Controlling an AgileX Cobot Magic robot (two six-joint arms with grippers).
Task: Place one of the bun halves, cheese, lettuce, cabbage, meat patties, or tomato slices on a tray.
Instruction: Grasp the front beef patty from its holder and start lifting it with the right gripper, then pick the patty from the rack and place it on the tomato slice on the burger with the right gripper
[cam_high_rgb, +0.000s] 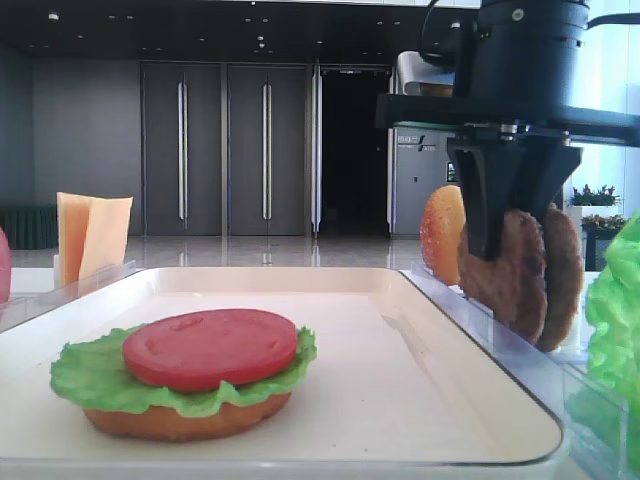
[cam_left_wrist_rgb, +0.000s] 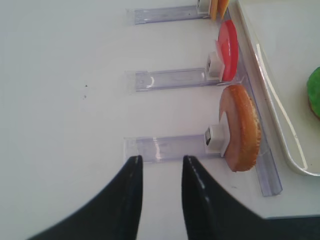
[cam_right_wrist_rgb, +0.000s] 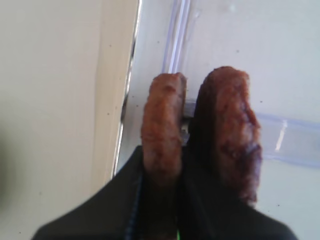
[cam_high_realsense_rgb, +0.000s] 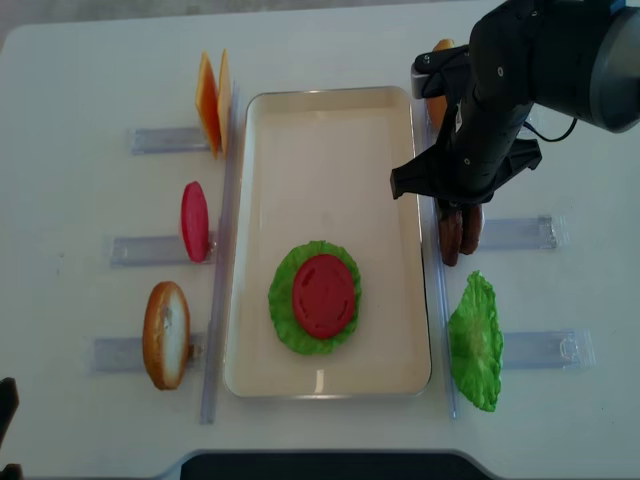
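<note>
1. Right gripper (cam_high_rgb: 512, 245) is down over the two meat patties (cam_high_realsense_rgb: 460, 232) standing on edge in the clear rack (cam_high_realsense_rgb: 520, 233) at 3 o'clock of the tray (cam_high_realsense_rgb: 330, 120). Its jaws are closed on the patty nearer the tray (cam_right_wrist_rgb: 162, 127); the wrist view shows one dark finger wedged in the gap between the two discs.
2. Left gripper (cam_left_wrist_rgb: 159, 170) hangs open and empty over bare table, short of the rack holding a bun half (cam_left_wrist_rgb: 241, 127).
3. Already on the tray: bottom bun (cam_high_rgb: 185, 418), lettuce (cam_high_rgb: 90, 378), tomato slice (cam_high_rgb: 210, 345), stacked toward 6 o'clock. Judgement: a patty is the next layer.
4. Risk: the second patty (cam_right_wrist_rgb: 230, 132) touches the finger's outer face. A lift could drag or tip it out of the rack.
5. Risk: the grip sits on the top edge only. The disc may swing or slip when turned flat, and a crooked landing could nudge the tomato off the lettuce.
6. Risk: the rack sits just beside the tray rim; a low carry could clip it.
7. Views: the overhead hides the jaws behind the arm, and the wrist and low front views show the finger between the discs. The low front view alone shows the layer order of the stack. Spare lettuce (cam_high_realsense_rgb: 475, 342), cheese (cam_high_realsense_rgb: 212, 103) and spare tomato (cam_high_realsense_rgb: 194, 221) show best from overhead.
</note>
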